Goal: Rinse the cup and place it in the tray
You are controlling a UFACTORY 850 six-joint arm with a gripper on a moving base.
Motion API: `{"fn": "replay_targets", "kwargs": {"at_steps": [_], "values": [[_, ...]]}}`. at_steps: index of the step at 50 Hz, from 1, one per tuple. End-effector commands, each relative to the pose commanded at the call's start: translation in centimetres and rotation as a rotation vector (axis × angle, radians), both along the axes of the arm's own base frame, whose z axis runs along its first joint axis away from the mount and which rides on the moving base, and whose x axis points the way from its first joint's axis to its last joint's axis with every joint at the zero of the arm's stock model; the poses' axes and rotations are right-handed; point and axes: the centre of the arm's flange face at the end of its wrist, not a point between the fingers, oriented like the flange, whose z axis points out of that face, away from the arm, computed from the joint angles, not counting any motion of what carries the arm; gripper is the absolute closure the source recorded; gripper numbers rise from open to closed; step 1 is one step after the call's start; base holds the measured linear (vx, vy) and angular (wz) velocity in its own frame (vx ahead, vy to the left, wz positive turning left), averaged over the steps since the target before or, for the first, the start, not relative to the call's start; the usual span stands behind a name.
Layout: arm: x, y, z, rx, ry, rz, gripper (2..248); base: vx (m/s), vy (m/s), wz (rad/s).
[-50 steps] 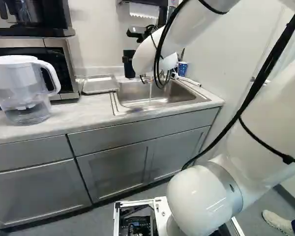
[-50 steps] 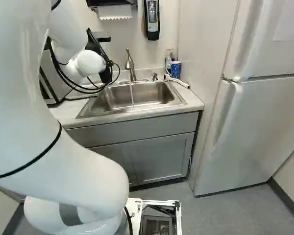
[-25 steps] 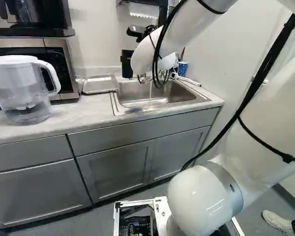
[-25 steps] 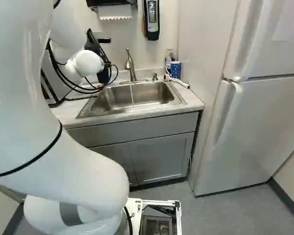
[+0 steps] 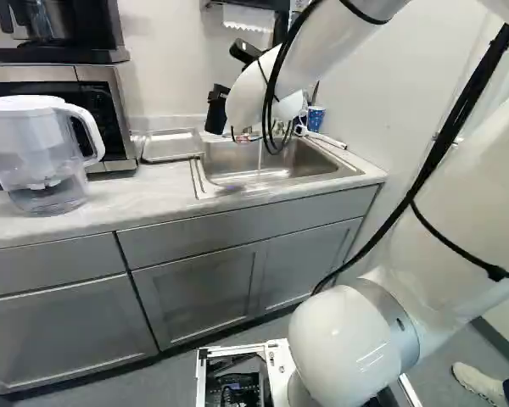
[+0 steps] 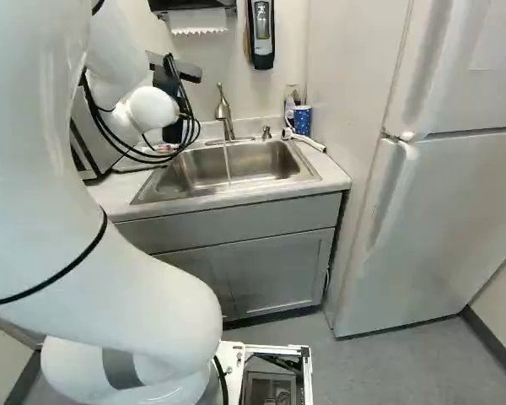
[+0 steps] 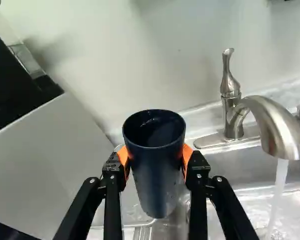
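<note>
Snugly, the jaws are pinching the smooth, dark, tapering cup [image 7: 155,170] between orange pads [image 7: 187,154], near the curved metal faucet [image 7: 274,121]; water [image 7: 277,192] is streaming into the steel sink [image 6: 196,173], and a shallow rectangular tray [image 5: 171,146] is lying alongside.

Water pitcher [image 5: 41,161], microwave [image 5: 116,123], white fridge [image 6: 434,219]

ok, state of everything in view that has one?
Gripper: shut on the cup.
Dark blue cup: held mouth up, out of the stream; contents unclear.
Faucet: running.
Sink: water running into it.
Tray: on the counter beside the sink.
Water filter pitcher: lid on, partly filled.
Microwave: door shut.
Cabinet doors: shut.
Refrigerator: shut.
</note>
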Motion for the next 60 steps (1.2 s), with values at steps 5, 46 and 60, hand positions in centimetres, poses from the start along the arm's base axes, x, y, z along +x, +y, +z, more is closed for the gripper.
{"fn": "replay_targets", "kwargs": {"at_steps": [5, 46, 60], "values": [[0.01, -0.03, 0.01, 0.054, 0.021, -0.014, 129, 0.000, 0.000, 0.000], [0.13, -0.30, 0.06, 0.501, 0.188, -0.134, 129, 0.000, 0.000, 0.000], [0.15, -0.35, 0.07, 0.645, 0.242, -0.167, 129, 0.000, 0.000, 0.000]]}}
